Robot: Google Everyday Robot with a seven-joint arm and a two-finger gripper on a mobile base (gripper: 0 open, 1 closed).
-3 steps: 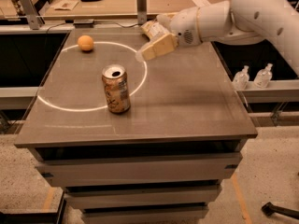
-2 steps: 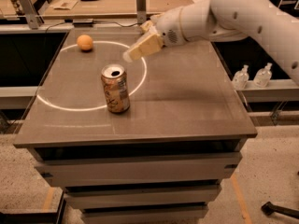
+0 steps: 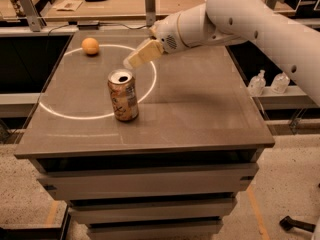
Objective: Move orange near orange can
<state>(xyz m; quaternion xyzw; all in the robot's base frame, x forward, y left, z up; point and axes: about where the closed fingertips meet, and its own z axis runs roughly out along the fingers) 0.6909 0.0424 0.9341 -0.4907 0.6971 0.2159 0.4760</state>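
Nearest you is the front edge of the grey table [image 3: 200, 114], with its stacked drawers [image 3: 150, 184] below. A thin white ring [image 3: 75, 115] is marked on the left half of the top.

The orange can [image 3: 123, 95] stands upright on that ring, at its front right arc. Its silver top shows a dark drinking hole, and you cannot see what is inside.

Just past the can, at about its 12 o'clock, the gripper [image 3: 131, 62] hangs above the table with its tan tip angled down toward 8 o'clock. It holds nothing, and you cannot tell from this view whether it is spread or pressed together. The white arm [image 3: 250, 19] reaches in from 2 o'clock: a thick link slopes up from the right edge, and a rounded wrist carries the gripper out over the ring's far right arc.

Since a second ago the gripper has swung toward 9 o'clock, from outside the ring to a spot close above the can's top. The can and the fruit have not moved.

The orange [image 3: 90, 46] lies on the ring's far arc, at about 11 o'clock from the can and 10 o'clock from the gripper, well apart from both.

Off the table at 3 o'clock, two clear bottles [image 3: 257, 82] stand on a lower shelf. Behind everything runs a wooden bench [image 3: 125, 4].
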